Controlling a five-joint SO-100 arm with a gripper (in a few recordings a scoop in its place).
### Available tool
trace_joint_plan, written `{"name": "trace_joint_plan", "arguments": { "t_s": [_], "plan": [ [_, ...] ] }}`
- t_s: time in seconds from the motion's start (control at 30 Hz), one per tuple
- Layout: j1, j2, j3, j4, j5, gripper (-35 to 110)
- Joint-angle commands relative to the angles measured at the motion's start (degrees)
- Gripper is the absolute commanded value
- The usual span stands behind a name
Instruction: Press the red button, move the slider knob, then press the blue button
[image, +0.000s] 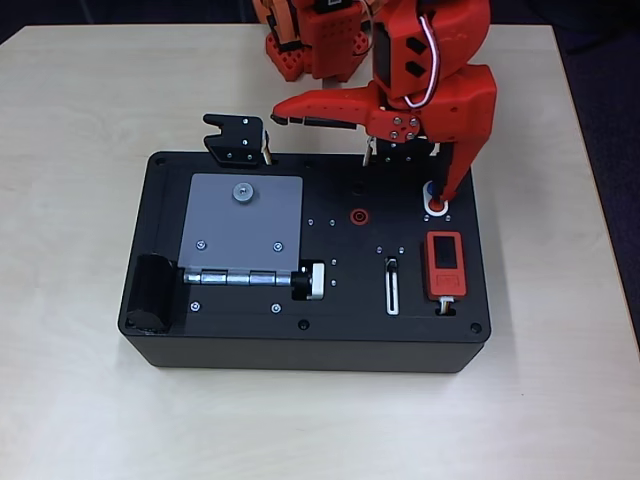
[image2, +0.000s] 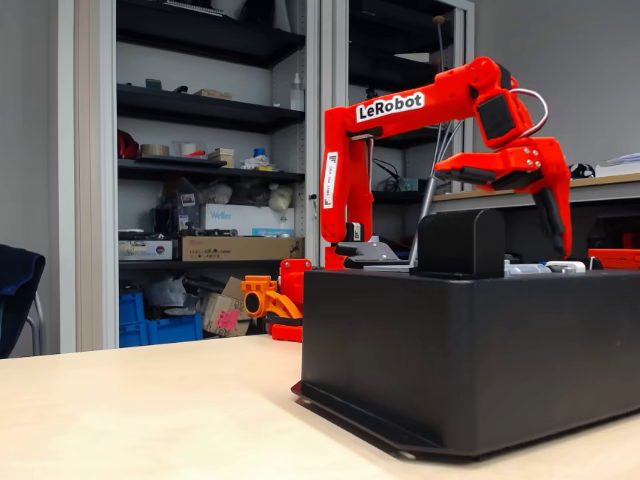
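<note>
Nearest to the overhead camera is the red arm (image: 425, 50), which reaches over the far edge of the black box (image: 250, 345) from the far side of the table (image: 80, 400). On the box top, near the far right corner, the white oval surround holds the red button (image: 438, 207) and the blue button (image: 430, 187), the blue one on the far side. One finger of the gripper (image: 360, 150) points straight down there, and its tip stands at the red button, between the two discs; whether it touches cannot be told. The other finger sticks out level toward the left, so the fingers are wide apart with nothing between them. The fixed view also shows the gripper (image2: 505, 205) spread like this above the box.

Toward the near edge from the buttons sits the orange-red block (image: 445, 263) with a dark screen. Just left of it runs the white-outlined slot with the slider knob (image: 392, 264) at its far end. Farther left are the red ring socket (image: 358, 215), the ribbed round knob (image: 313, 281) and the grey hinged plate (image: 245, 220).
</note>
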Motion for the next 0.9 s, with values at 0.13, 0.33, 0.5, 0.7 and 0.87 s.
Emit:
{"name": "trace_joint_plan", "arguments": {
  "t_s": [0.13, 0.33, 0.5, 0.7, 0.87],
  "plan": [
    [-0.44, 4.04, 2.46, -1.32, 0.35, 104],
    [-0.53, 3.96, 2.9, -1.93, 0.62, 104],
    [-0.62, 3.43, 2.99, -2.9, 0.88, 104],
    [-0.7, 2.55, 3.34, -4.04, 0.88, 104],
    [-0.97, 2.37, 4.31, -5.27, 0.88, 104]
  ]
}}
